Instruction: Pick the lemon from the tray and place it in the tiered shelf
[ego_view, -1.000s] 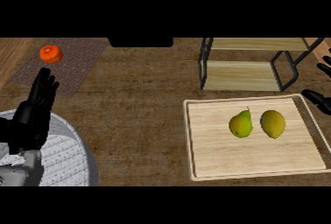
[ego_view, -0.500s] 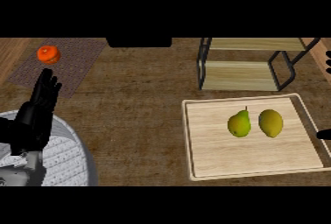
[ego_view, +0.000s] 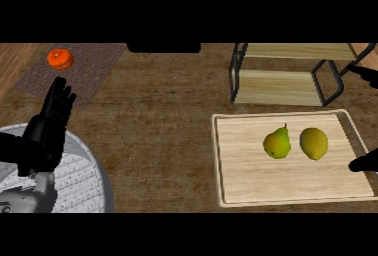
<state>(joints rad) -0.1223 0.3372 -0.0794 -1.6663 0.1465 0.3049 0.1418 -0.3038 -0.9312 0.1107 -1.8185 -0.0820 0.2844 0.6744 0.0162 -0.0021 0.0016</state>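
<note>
Here's the lemon (ego_view: 314, 143), lying on the wooden tray (ego_view: 244, 185) at the right of the counter (ego_view: 162, 125), untouched, with a pear (ego_view: 277, 143) just beside it on its left, the two close but apart. Neither fruit is near the tray's rim; they sit in its upper right part.

My right hand (ego_view: 365, 163) barely shows: a dark bit of it pokes in at the right edge, over the tray's right rim, a little below the lemon and not touching it. Whether those fingers are spread or curled, I cannot tell from so small a piece. Another dark sliver shows at the right edge higher up, next to the shelf; what part of me that is, I cannot say.

My left hand (ego_view: 50, 120) is at the left side, fingers straight and pointing up, holding nothing, resting above the round grey plate (ego_view: 85, 170).

The tiered shelf (ego_view: 284, 86) stands just behind the tray, dark metal frame with pale wooden boards, both levels bare.

Far left at the back, an orange (ego_view: 60, 58) sits on a grey mat (ego_view: 96, 65), well apart from everything else.
</note>
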